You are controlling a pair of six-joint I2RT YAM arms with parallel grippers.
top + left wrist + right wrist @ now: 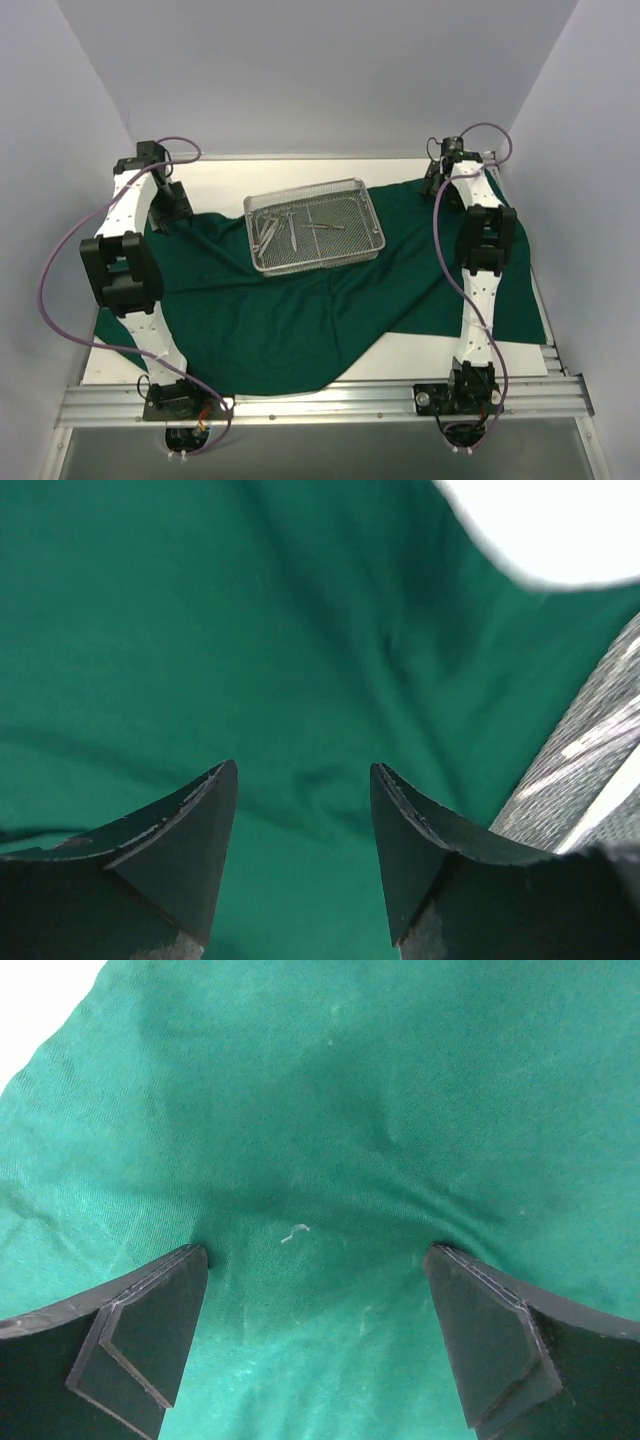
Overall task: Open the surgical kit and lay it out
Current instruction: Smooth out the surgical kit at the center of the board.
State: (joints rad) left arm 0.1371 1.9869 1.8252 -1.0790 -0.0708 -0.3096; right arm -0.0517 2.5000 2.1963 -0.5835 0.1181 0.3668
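**Supervisor:** Entry, near to far. Where is the kit?

**Operator:** Nearest me is the hem of the green cloth. It is spread open on the counter, with some rumples and a bare white patch at my near right. Beyond that, the wire-mesh tray sits on top of the cloth, past the middle. The steel instruments are inside it, mostly in its left half.

**Supervisor:** Orientation?

**Operator:** The tray's long axis runs left to right, with the right end slightly farther from me. Most instruments lie roughly near-to-far, across that axis. One thin piece lies along it. I cannot tell which way the tips point.

**Supervisor:** Pincers?

**Operator:** Both are at the far side of the cloth. My left pincer is partly open and holds nothing. It is low over the cloth, with the tray mesh just to its right. My right pincer is spread wide and also empty. Its tips are at a crease near the cloth's far right edge. I cannot tell if they touch.

**Supervisor:** Step?

**Operator:** My judgement: the unwrapping is essentially done and I am smoothing the far corners. The layout is not yet begun. The next move calls for a narrow, precise pinch inside the tray to lift the instruments singly onto the cloth.
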